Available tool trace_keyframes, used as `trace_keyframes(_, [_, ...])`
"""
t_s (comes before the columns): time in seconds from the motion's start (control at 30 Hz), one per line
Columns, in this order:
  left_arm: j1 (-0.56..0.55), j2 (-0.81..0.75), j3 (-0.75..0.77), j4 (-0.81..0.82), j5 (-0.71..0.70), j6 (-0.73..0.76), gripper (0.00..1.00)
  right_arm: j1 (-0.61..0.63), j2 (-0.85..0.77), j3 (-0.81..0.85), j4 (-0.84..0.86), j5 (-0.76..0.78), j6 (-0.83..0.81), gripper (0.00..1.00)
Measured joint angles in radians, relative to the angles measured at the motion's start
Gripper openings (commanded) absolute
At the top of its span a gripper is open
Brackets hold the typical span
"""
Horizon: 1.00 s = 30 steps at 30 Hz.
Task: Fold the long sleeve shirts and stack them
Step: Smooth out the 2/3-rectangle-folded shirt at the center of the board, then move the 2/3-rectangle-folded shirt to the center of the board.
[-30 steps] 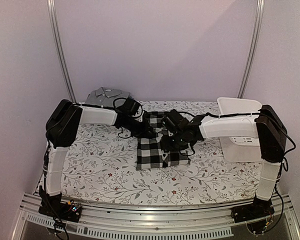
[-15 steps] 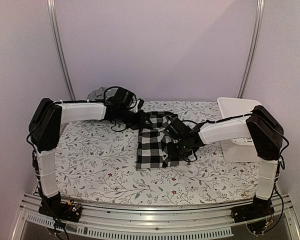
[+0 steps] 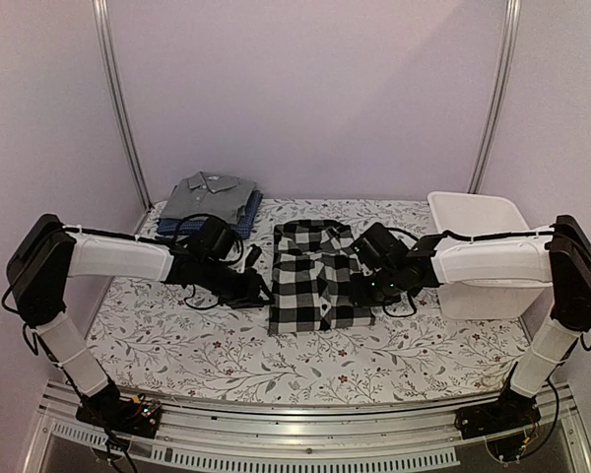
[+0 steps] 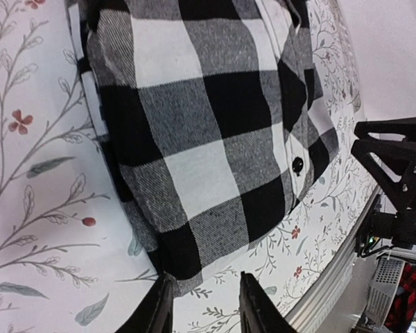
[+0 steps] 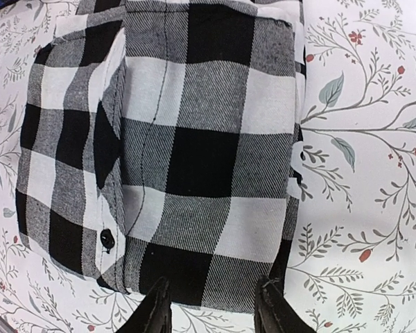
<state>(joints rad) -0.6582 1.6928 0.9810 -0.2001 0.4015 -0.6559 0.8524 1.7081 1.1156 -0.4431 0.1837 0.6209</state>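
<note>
Far-left corner of the table (image 3: pixel 177 335): grey shirt (image 3: pixel 212 192), folded, collar up, lying on top of the blue shirt (image 3: pixel 246 213); the blue one shows only as a strip along the grey one's right and near sides. Next over, left gripper (image 3: pixel 254 289) low above the floral cloth, just beside the left edge of the checked shirt (image 3: pixel 315 281). In the left wrist view its fingers (image 4: pixel 159 309) stand apart with only tablecloth showing in the gap; released, nothing grasped, the shirt's corner just ahead of the tips. Checked shirt at mid-table, folded into a neat upright rectangle, collar toward the far edge, placket showing, one dark button (image 4: pixel 297 164) near its lower end. It lies flat and well apart from the grey-and-blue stack. Right gripper (image 3: pixel 360 288) at the shirt's right edge, low. In the right wrist view its fingers (image 5: pixel 272 305) are spread with the shirt's folded edge lying flat beneath the gap; not clamped on the cloth, hand released. Far-right corner: white basket (image 3: pixel 473 202), partly hidden by the right arm's forearm.
</note>
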Motion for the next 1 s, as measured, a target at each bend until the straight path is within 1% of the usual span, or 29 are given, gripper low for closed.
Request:
trace_keyframes(0.17, [-0.058,-0.011,-0.085,0.032,0.002,-0.026,0.32,0.0,-0.005,-0.064,-0.002,-0.003,0.008,0.36])
trace_keyframes(0.27, [-0.076,-0.011,-0.12,0.037,0.001,-0.035,0.32,0.0,-0.005,-0.112,-0.004,-0.003,0.013,0.35])
trace_keyframes(0.37, [-0.09,-0.011,-0.141,0.047,-0.002,-0.037,0.32,0.0,-0.011,-0.154,-0.004,-0.012,0.014,0.32])
trace_keyframes(0.67, [-0.121,-0.011,-0.146,0.069,-0.027,-0.036,0.31,-0.002,-0.011,-0.184,0.014,-0.033,0.014,0.3])
trace_keyframes(0.77, [-0.132,-0.011,-0.146,0.076,-0.044,-0.032,0.29,-0.002,-0.015,-0.196,0.019,-0.036,0.014,0.31])
trace_keyframes(1.0, [-0.156,0.018,-0.146,0.074,-0.1,-0.024,0.28,-0.002,-0.08,-0.239,0.033,-0.035,0.003,0.32])
